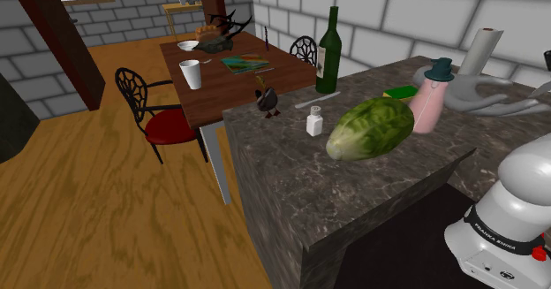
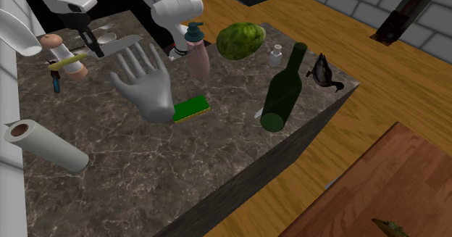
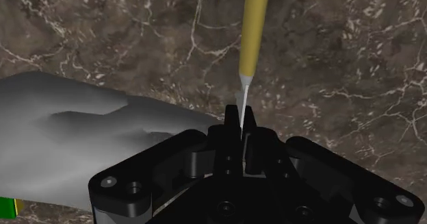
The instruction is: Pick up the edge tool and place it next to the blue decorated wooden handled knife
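- Black two-finger gripper (image 3: pixel 241 120): fingers clamped on the thin grey blade of the edge tool, a slim knife with a yellow-tan handle (image 3: pixel 251 31). The handle points away from the hand, over the dark veined marble counter (image 3: pixel 328 72).
- Grey model of an open hand (image 3: pixel 82 133) lies just beside the gripper.
- Step, as judged: tool grasped, placing not yet done. Cannot tell whether the tool is clear of the counter.
- Second exterior view adds the goal area. The gripper (image 2: pixel 93 46) is at that view's upper left with the edge tool (image 2: pixel 69 59) roughly level. A small dark-blue item (image 2: pixel 56 80) lies near it, probably the blue knife's handle; too small to confirm.
- Next move calls for a short carry, then a set-down alongside the dark-blue item without knocking it or the peach cylinder (image 2: pixel 78 70) close by.
- Shoulder view adds the counter's other end: green leafy head (image 1: pixel 371 128), dark green glass bottle (image 1: pixel 328 44).
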